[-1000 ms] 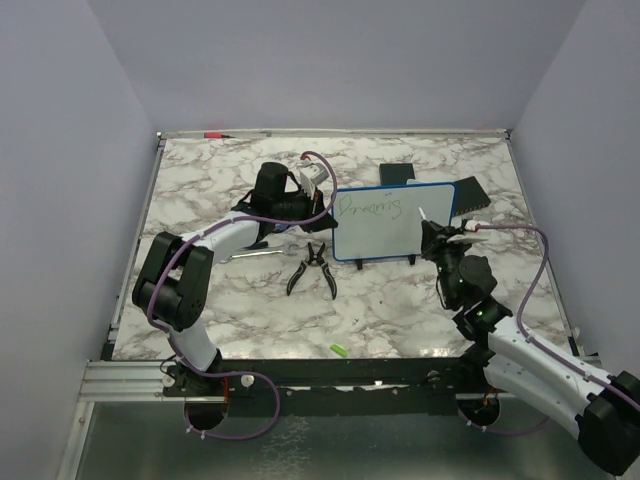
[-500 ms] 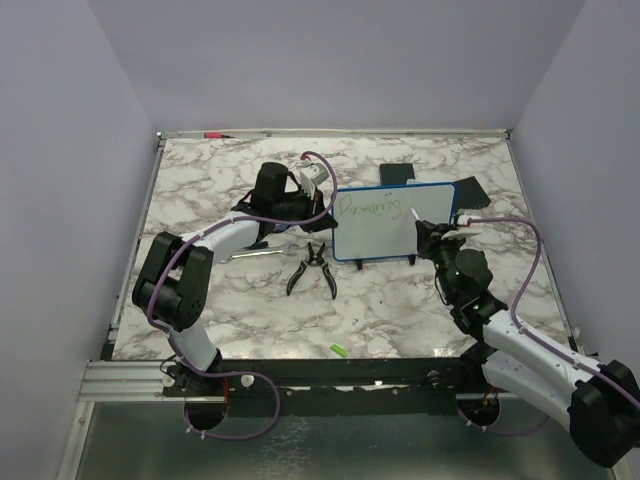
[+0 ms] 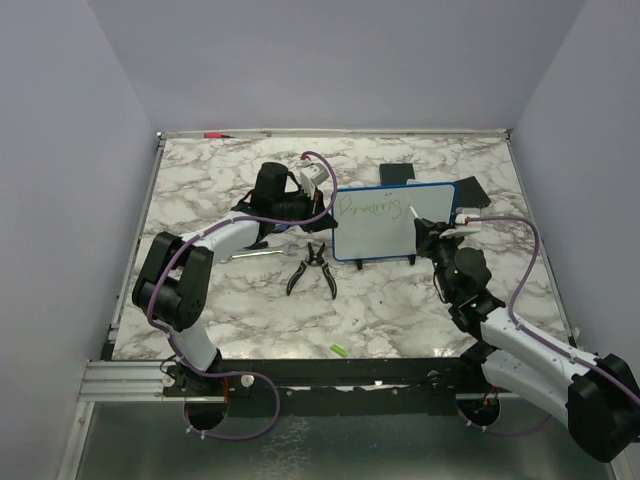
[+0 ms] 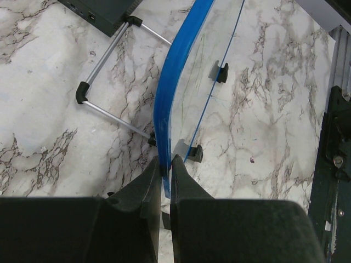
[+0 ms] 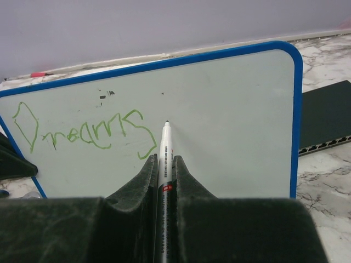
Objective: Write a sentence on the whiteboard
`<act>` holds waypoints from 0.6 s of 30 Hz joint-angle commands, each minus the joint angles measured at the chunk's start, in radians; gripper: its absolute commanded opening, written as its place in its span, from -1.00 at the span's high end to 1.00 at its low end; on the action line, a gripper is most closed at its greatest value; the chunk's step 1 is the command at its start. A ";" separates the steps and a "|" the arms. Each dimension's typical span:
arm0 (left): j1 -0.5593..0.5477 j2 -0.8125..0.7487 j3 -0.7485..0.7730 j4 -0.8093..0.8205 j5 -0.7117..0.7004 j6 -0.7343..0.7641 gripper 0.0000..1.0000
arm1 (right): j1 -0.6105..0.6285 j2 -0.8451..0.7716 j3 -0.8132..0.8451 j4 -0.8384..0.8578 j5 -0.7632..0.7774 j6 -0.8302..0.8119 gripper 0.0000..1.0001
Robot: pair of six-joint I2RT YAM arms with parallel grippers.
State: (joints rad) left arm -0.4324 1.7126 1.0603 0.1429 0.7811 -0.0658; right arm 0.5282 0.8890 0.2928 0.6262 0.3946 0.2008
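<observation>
- A small green scrap point(image 3: 338, 349) lies on the marble table point(image 3: 200, 190) by its near edge, between the two arm bases.
- The right arm rises from the near right corner and stretches far and left, its wrist low, toward the right part of the board.
- The right gripper point(image 5: 164, 160) is clamped narrow on a white marker point(image 5: 164, 150). The marker runs along the gripper's own line, tip toward the board. Whether the tip touches the surface cannot be told.
- Black pliers point(image 3: 312, 268) lie flat near the middle, handles spread toward the near side, just in front of the board's left end.
- The left arm comes from the near left corner, folds sharply at the elbow, then reaches far and right.
- The left gripper point(image 4: 166, 161) pinches the board's left edge, its jaws narrow with the blue frame between them.
- The board point(image 3: 385, 232) stands on its black feet at mid-table, right of centre. Its long axis runs left to right and its white face looks toward the near side.
- Green writing point(image 5: 88, 131), one slanted word, runs left to right across the upper left of the face. The marker tip sits just right of its last letter.
- Two flat black boxes point(image 3: 400, 173) lie behind the board.
- A red pen point(image 3: 212, 133) lies along the far edge, on the left.
</observation>
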 commanded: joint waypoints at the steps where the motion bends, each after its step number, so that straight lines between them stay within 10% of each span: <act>1: -0.012 0.008 0.003 -0.054 -0.048 0.032 1.00 | -0.006 0.011 0.028 0.037 0.004 -0.024 0.99; 18: -0.012 0.004 0.004 -0.054 -0.043 0.032 1.00 | -0.006 0.001 -0.015 -0.025 0.029 0.017 0.98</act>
State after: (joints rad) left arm -0.4324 1.7126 1.0603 0.1425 0.7811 -0.0658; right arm 0.5282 0.8967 0.2928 0.6304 0.3969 0.1986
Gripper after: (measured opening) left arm 0.090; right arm 0.110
